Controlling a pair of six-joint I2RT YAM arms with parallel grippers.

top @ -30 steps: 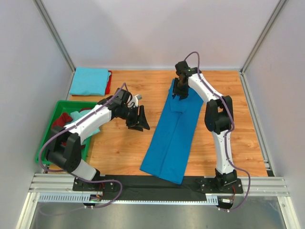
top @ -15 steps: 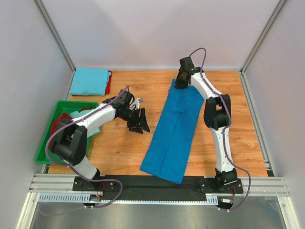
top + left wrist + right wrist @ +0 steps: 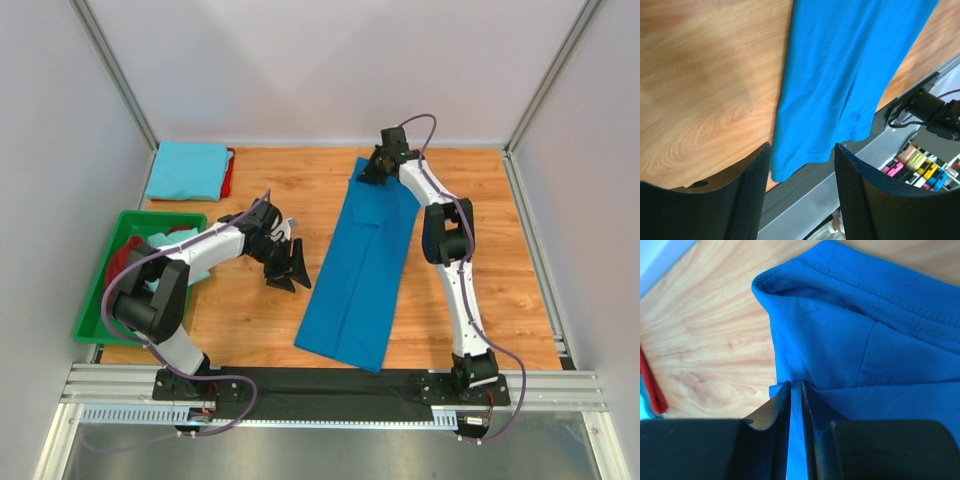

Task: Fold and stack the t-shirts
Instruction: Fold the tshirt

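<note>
Right claw point(image 3: 376, 172) is clenched on the collar end of the royal blue t-shirt point(image 3: 360, 265). The shirt lies as a long, lengthwise-folded strip on the counter point(image 3: 250, 320), running from upper centre to lower centre of the overhead view. Just left of the strip, the left claw point(image 3: 288, 265) hangs released. A clean fold probably needs a pinch through every layer, a low lift toward the hem, and the left claw pressing the strip's middle to set a straight crease.
</note>
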